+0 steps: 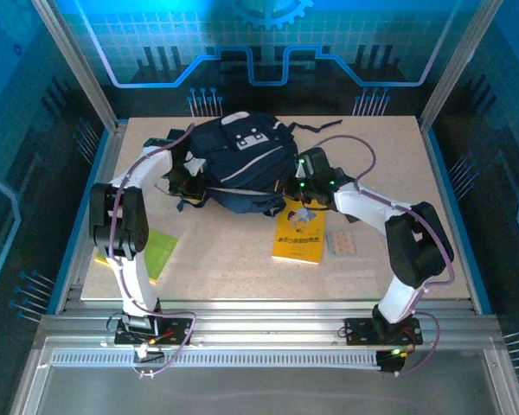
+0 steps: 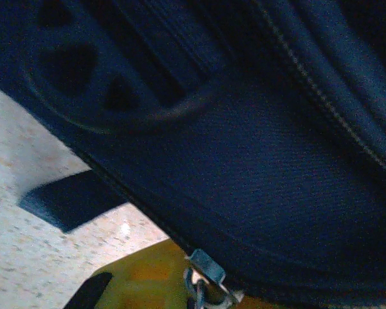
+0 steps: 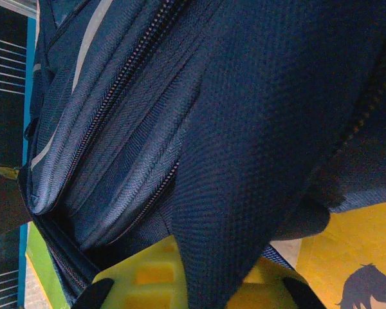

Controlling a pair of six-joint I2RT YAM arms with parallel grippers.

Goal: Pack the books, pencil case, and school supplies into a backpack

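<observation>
- Top view: the backpack (image 1: 238,160) sits on the bench (image 1: 398,173), toward the far side. The left gripper (image 1: 183,180) is at its left edge and the right gripper (image 1: 296,186) at its near-right edge.
- The yellow book (image 1: 300,233) lies just on the near side of the right gripper, long side running near-to-far, far end touching the bag. The right arm is way closer. The tan pad (image 1: 343,244) is just beside it, and the green book (image 1: 163,252) is partly under the left arm.
- Left wrist: closed gripper against the bag's lower seam, zipper pull (image 2: 204,269) right there. Can't tell if it's pinching anything. A black strap (image 2: 67,201) end lies on the bench.
- Right wrist: closed on a fold of bag fabric, book cover just beside. I reckon the bag blocks packing until it's opened.
</observation>
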